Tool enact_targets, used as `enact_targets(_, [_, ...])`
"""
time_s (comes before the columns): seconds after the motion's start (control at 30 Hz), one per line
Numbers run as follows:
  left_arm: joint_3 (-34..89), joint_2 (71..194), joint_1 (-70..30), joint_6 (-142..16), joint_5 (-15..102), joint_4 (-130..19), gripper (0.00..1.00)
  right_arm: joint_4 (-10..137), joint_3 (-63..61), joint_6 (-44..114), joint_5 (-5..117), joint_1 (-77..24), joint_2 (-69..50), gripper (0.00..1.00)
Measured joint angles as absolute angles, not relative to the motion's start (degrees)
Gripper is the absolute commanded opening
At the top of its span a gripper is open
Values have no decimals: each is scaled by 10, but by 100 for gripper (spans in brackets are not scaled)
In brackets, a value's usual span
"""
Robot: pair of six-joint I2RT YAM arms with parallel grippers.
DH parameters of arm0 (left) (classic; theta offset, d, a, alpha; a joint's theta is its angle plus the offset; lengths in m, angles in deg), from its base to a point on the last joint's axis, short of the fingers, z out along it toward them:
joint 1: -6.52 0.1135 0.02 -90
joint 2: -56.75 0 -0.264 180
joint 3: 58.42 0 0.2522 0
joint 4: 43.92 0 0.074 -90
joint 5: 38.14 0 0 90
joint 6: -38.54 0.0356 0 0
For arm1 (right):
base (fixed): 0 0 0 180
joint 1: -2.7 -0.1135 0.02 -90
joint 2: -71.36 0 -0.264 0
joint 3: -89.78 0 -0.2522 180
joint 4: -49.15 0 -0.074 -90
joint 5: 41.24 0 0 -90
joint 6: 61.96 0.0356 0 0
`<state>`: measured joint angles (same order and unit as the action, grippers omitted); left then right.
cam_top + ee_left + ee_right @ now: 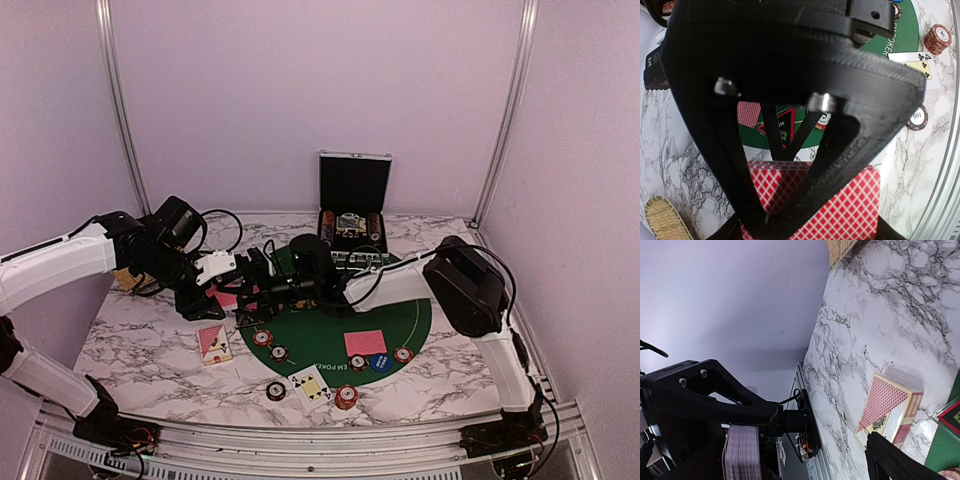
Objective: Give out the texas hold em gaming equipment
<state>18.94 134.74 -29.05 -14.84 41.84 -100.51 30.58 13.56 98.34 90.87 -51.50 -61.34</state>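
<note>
My left gripper (238, 288) is shut on a stack of red-backed cards (850, 205), held above the marble at the mat's left edge. The stack shows edge-on (742, 452) in the right wrist view. My right gripper (268, 292) faces it from the right with its jaws wide open and nothing between them; one of its fingers (890, 460) hangs over the table. A face-down card (365, 343), a blue disc (381, 362) and red-and-white chips (262, 338) lie on the green mat (420, 320). A dark triangular token (785, 131) lies there too.
A card box (215, 343) lies left of the mat. Face-up cards (312, 385), a dark chip (275, 390) and a red chip stack (346, 397) sit near the front edge. An open chip case (354, 225) stands at the back, and a straw basket (125, 278) at far left.
</note>
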Motion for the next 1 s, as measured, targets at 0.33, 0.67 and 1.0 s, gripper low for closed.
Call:
enact_targets(0.33, [190, 1363, -290, -148, 418, -1007, 0, 303, 167, 1003, 913, -519, -648, 94])
enact_targets(0.67, [190, 1377, -293, -148, 417, -1010, 0, 291, 180, 1020, 919, -520, -671, 90])
enact_targets(1.0, [190, 1378, -294, -148, 416, -1014, 0, 291, 180, 1018, 917, -517, -671, 82])
